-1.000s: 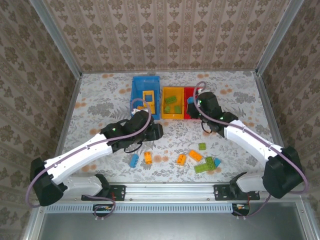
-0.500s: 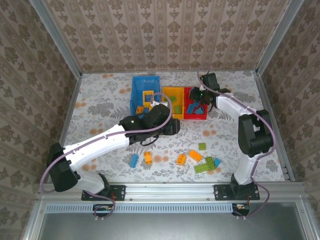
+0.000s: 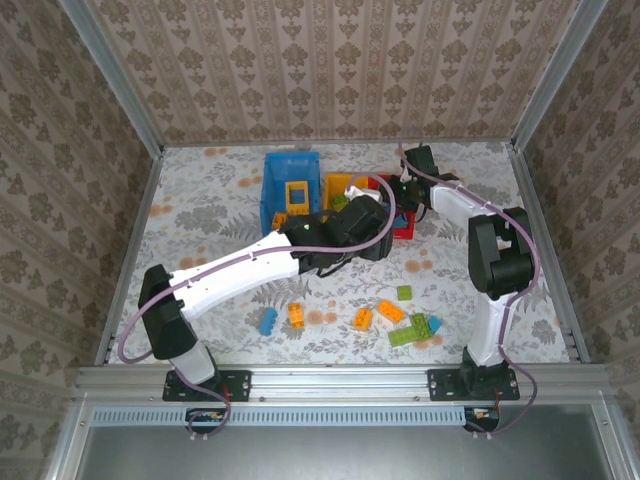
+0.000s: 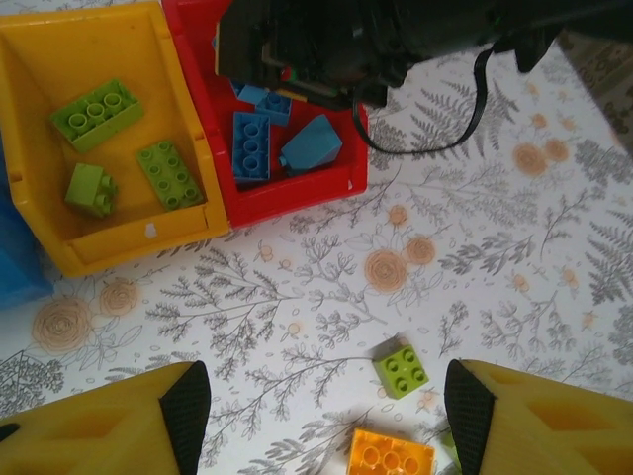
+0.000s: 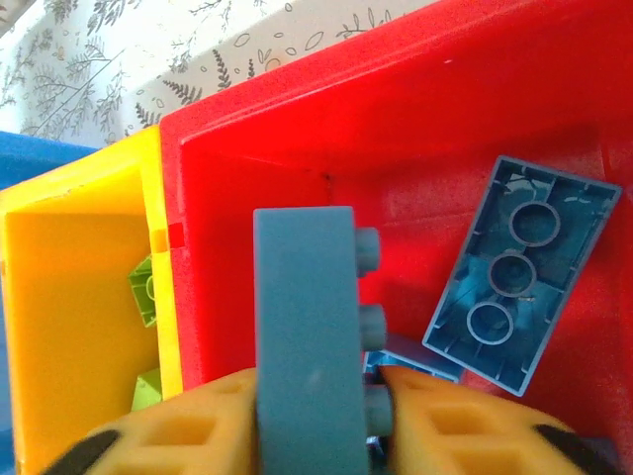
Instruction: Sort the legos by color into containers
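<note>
I read the right hand (image 5: 316, 411) as pinching a blue brick (image 5: 302, 327). Both fingers press against its sides, and it stands on end with its studs facing the right of the frame. The brick sits at lower centre of the right wrist view, inside the outline of the red bin (image 5: 396, 119). An upturned blue piece (image 5: 519, 272) lies on the red floor at the right, apart from the hand. The yellow bin (image 5: 69, 297) adjoins on the left, with a green piece (image 5: 146, 287) against its wall.

I read the left hand (image 4: 326, 416) as spread wide with nothing between its fingers. It hangs above the counter (image 4: 297, 287), below the two joined bins in the left wrist view. There, three green bricks (image 4: 96, 111) lie in the yellow bin at upper left. A small green brick (image 4: 401, 368) and an orange brick (image 4: 391, 457) lie on the counter between the fingers, nearer the right-hand one.

In the top view, the blue bin (image 3: 275, 180) at upper centre holds the yellow frame (image 3: 297, 196). The loose legos (image 3: 391, 310) lie at lower centre, well apart from both hands.
</note>
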